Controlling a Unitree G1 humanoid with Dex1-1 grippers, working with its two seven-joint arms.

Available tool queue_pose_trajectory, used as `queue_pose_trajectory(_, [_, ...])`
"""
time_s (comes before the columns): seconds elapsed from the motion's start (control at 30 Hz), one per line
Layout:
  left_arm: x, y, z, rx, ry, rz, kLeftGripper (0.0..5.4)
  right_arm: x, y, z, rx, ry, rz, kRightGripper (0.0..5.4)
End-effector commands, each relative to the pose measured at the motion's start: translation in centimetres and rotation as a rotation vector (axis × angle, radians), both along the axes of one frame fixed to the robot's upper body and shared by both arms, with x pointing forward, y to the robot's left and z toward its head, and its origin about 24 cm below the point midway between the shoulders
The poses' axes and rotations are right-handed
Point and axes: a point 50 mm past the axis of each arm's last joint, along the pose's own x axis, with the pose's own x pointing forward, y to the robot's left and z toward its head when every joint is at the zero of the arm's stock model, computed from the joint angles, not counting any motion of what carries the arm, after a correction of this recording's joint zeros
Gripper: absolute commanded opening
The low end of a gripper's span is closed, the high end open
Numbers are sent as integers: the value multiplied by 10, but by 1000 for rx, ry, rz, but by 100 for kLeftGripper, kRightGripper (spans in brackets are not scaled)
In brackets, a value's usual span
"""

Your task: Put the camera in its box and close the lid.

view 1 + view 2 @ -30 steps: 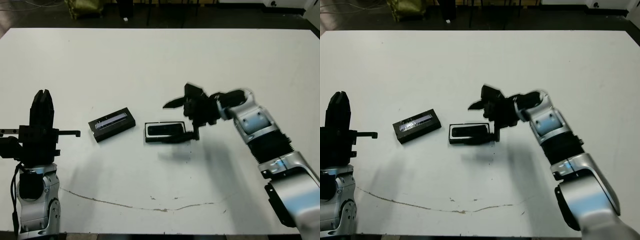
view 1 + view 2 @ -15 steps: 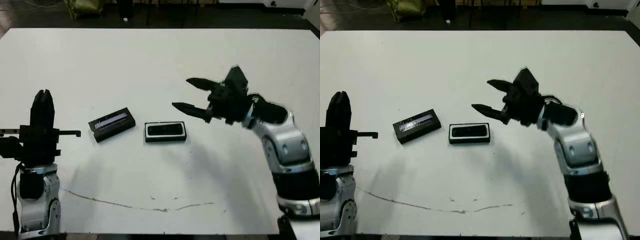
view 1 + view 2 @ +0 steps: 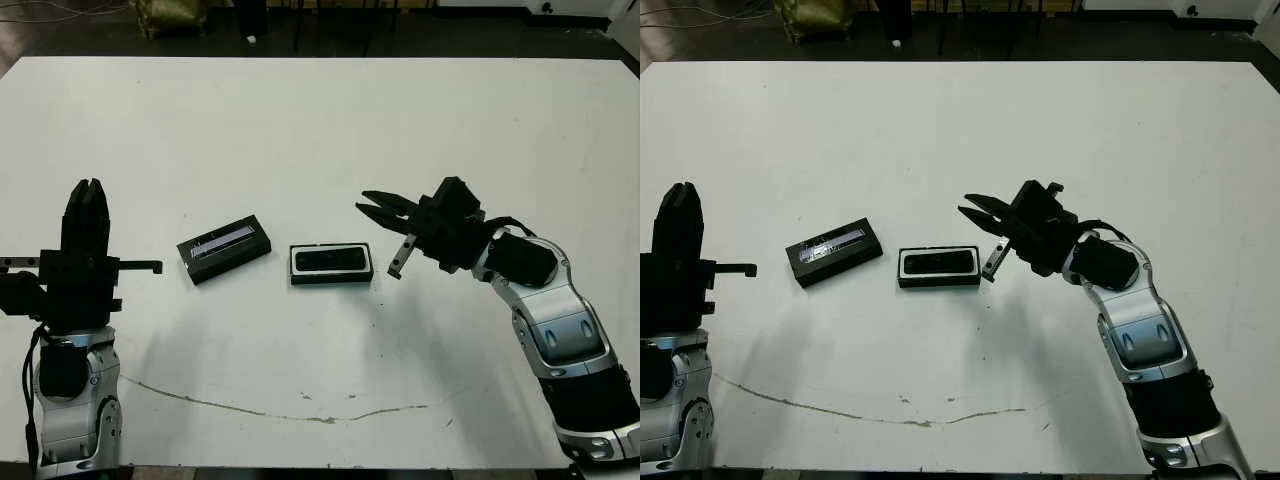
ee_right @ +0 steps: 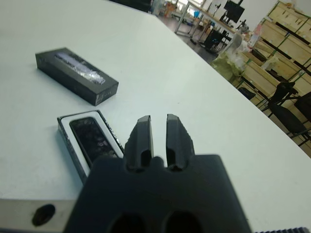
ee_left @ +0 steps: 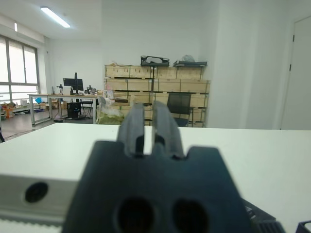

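Observation:
The camera (image 3: pixel 330 260) lies flat inside the box (image 3: pixel 331 279), a black bar framed by the white lining, near the table's middle; the right wrist view shows the camera (image 4: pixel 92 141) in the box (image 4: pixel 65 128) too. The lid (image 3: pixel 224 248), black with a silvery stripe, lies just left of the box, apart from it. My right gripper (image 3: pixel 365 201) hovers right of the box, pointing toward it, shut on nothing. My left gripper (image 3: pixel 88 186) points forward and slightly up at the table's left, shut and empty.
A thin dark crack line (image 3: pixel 300 410) runs along the table near its front edge. Beyond the far edge is dark floor with an olive bag (image 3: pixel 170 14). Wooden crates (image 5: pixel 155 77) and desks stand in the room past the table.
My right gripper left the camera in the box, rose and drew back to the right with its fingers wide apart, then came down and shut. The left arm has not moved.

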Motion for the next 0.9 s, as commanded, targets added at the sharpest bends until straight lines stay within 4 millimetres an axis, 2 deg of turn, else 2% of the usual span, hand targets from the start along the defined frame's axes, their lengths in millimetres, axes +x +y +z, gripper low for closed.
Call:
queue_pose_trajectory(0.03, [-1,2,-5,-3,32,7,0,-1,0,-11,-46,42,-9,2])
queue_pose_trajectory(0.6, [-1,2,-6,-1,22,5,0,-6,11,-39,-183,111,-21,2])
queue_pose_trajectory(0.9, [-3,1,-6,-14,34,13,0,-13,4,-61,-242,190,-21,2])
